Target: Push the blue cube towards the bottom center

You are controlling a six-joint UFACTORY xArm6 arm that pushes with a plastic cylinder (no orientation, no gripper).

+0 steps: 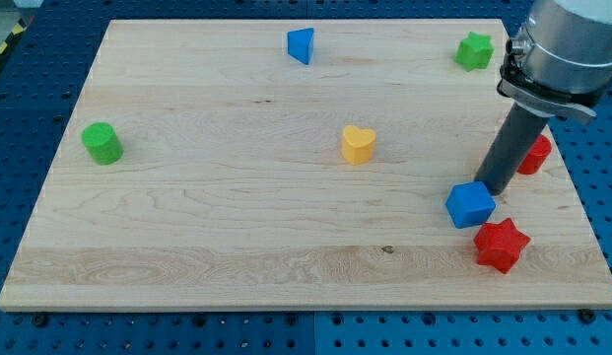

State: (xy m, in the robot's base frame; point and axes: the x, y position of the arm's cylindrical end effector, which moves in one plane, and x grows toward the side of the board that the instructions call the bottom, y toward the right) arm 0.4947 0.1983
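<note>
The blue cube (470,204) lies on the wooden board (237,227) at the view's lower right. My tip (492,187) is at the cube's upper right edge, touching or nearly touching it. The dark rod rises from there to the grey arm body at the view's top right. A red star (502,245) lies just below and right of the cube, close to it.
A red block (535,153) sits partly hidden behind the rod at the right. A yellow heart (358,144) is mid-board. A blue triangular block (302,45) and a green star (474,50) are near the top edge. A green cylinder (102,143) is at the left.
</note>
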